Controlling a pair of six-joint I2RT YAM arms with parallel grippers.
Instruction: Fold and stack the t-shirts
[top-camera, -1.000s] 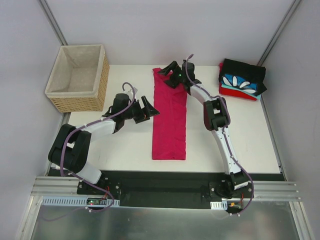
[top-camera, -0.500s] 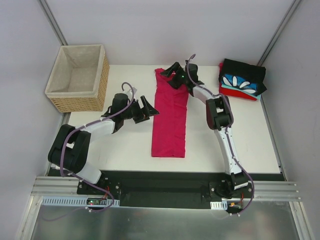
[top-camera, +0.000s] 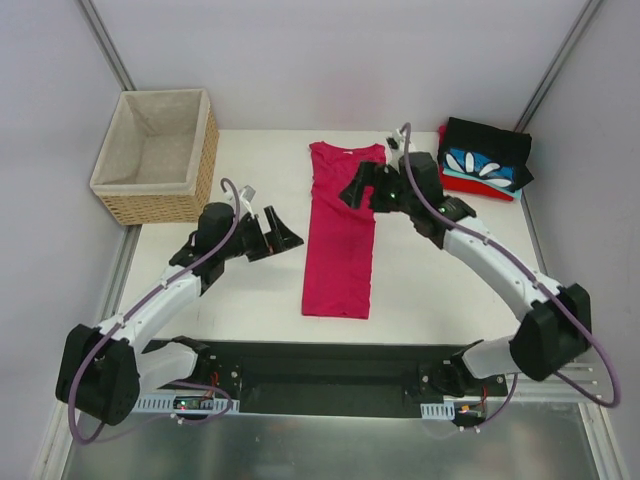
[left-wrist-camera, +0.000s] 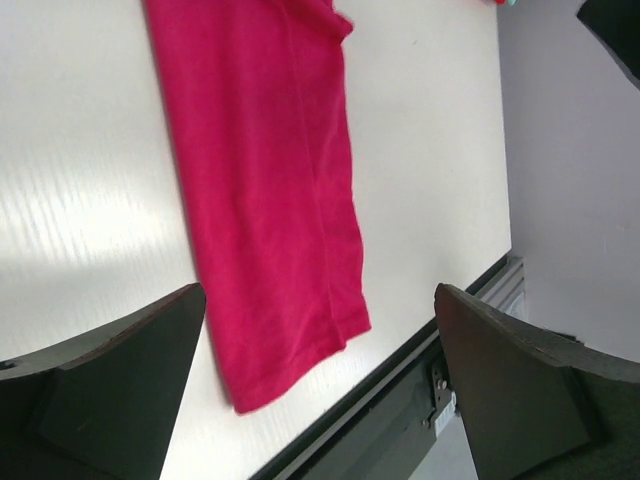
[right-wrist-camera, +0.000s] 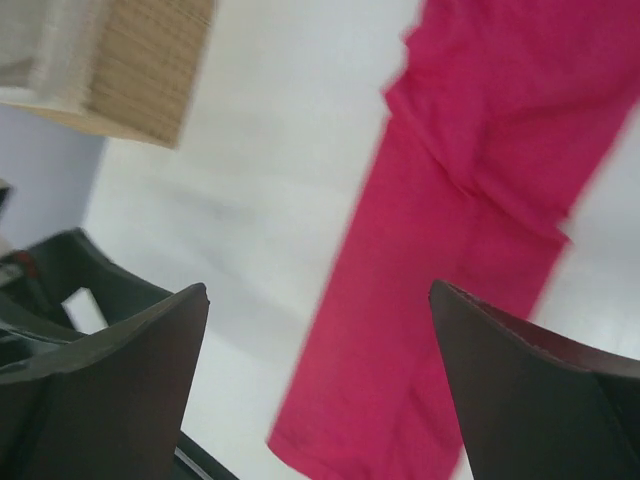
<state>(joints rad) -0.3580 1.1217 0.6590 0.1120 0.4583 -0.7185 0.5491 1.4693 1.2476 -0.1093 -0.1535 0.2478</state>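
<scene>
The magenta-pink t-shirt (top-camera: 342, 230) lies flat on the white table, folded lengthwise into a long strip, collar at the far end. It also shows in the left wrist view (left-wrist-camera: 265, 190) and in the right wrist view (right-wrist-camera: 470, 250). My left gripper (top-camera: 283, 232) is open and empty, just left of the strip's middle. My right gripper (top-camera: 358, 190) is open and empty, over the strip's upper right edge. A stack of folded shirts sits at the far right: black (top-camera: 490, 140) on top, blue with white petals (top-camera: 478, 165), red (top-camera: 480, 187) below.
A woven wicker basket (top-camera: 160, 155) with beige lining stands at the far left corner; its corner shows in the right wrist view (right-wrist-camera: 140, 70). The black front rail (top-camera: 320, 365) runs along the table's near edge.
My right gripper rose from the shirt's far end and pulled back toward the near right. The collar end now lies flat. My left gripper drew back slightly to the left.
</scene>
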